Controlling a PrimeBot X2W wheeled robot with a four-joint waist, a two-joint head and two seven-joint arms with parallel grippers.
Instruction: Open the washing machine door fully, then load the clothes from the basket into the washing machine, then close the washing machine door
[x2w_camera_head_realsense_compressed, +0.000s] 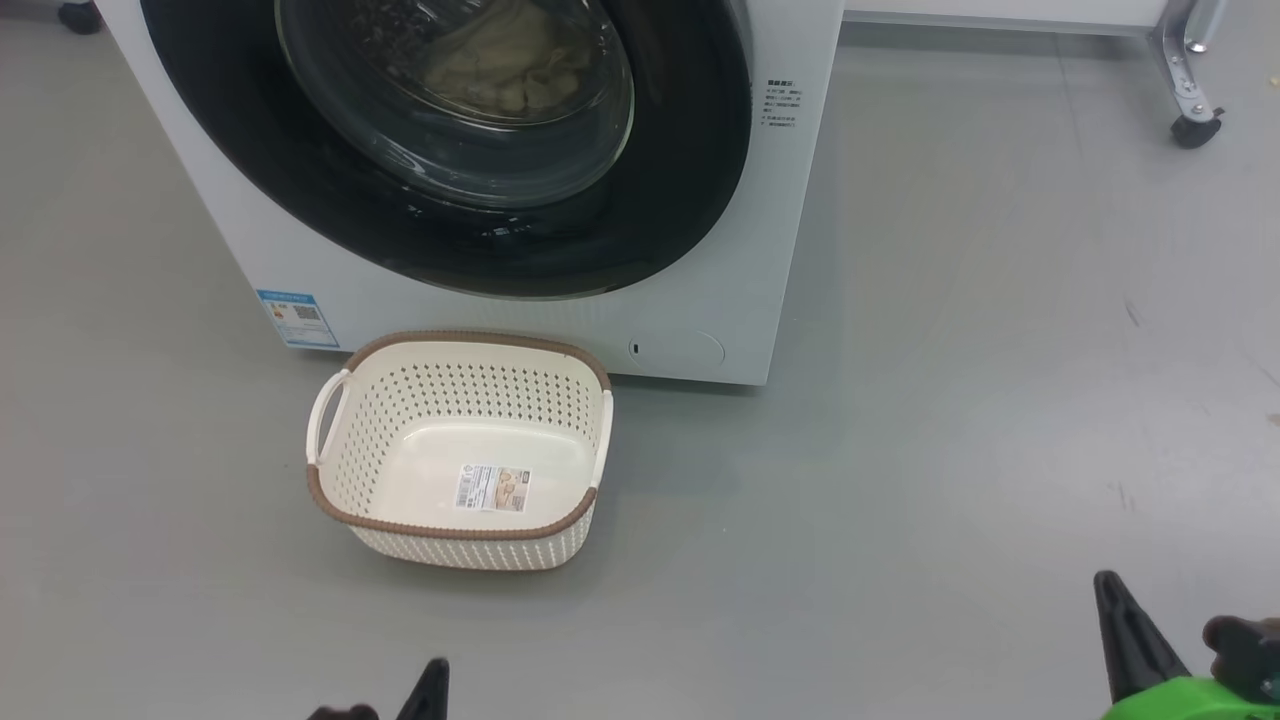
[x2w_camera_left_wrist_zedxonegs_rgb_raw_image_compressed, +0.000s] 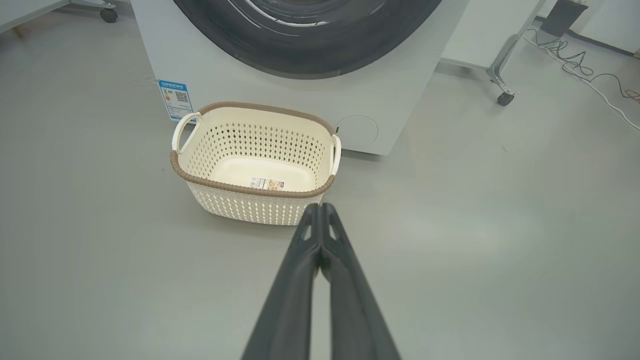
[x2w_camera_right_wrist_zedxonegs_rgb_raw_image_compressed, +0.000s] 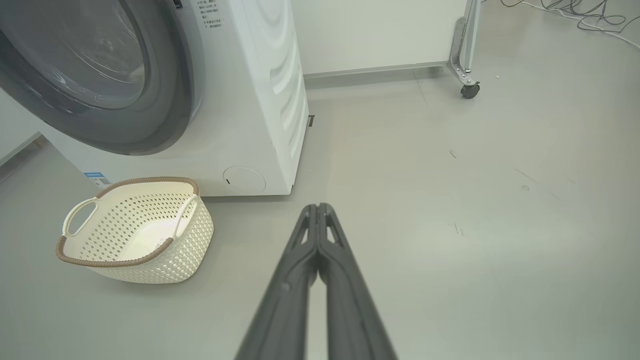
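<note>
Seemingly done — the cream-white fabric clothes (x2w_camera_head_realsense_compressed: 500, 65) lie behind the shut, glossy black-rimmed round washing machine door (x2w_camera_head_realsense_compressed: 680, 190), beyond the empty cream perforated plastic basket (x2w_camera_left_wrist_zedxonegs_rgb_raw_image_compressed: 260, 192), which sits nearer the closed, empty left claw (x2w_camera_left_wrist_zedxonegs_rgb_raw_image_compressed: 320, 207) than the likewise closed right claw (x2w_camera_right_wrist_zedxonegs_rgb_raw_image_compressed: 317, 207).

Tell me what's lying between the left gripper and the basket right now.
Nothing lies there. In the head view, a bare stretch of grey floor separates the left gripper from the near wall of the basket.
</note>
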